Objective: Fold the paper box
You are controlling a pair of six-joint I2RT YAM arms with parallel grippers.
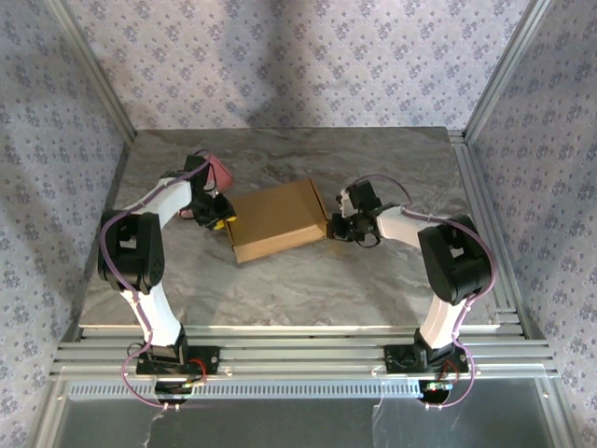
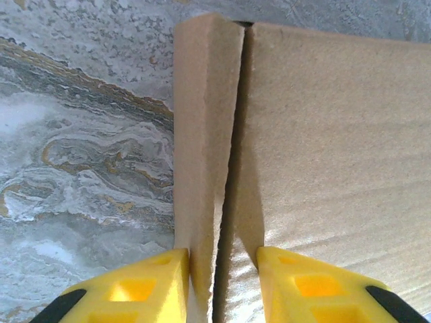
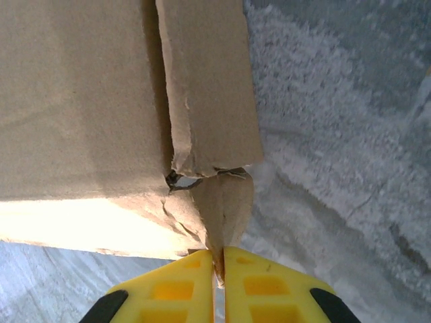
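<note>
Jaws on both sides are clamped on the paper box (image 1: pixel 278 220): our left gripper (image 2: pixel 222 259) squeezes its side wall, our right gripper (image 3: pixel 219 254) pinches a thin, torn corner tab. We see the box lying flat and closed on the marble table (image 1: pixel 373 280), between the two grippers.

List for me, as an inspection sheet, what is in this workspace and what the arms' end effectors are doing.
Surface: marbled grey table.
Job's things: brown paper box, folded into shape, mid-table between the arms.
Clutter: pink item beside the left arm.
End effectors: left end effector clamps the box's side wall; right end effector pinches a thin ragged flap at the opposite end.
Cables: purple cable looped along each arm, off the box.
Surroundings: floral wallpaper; metal rails at the near edge.
</note>
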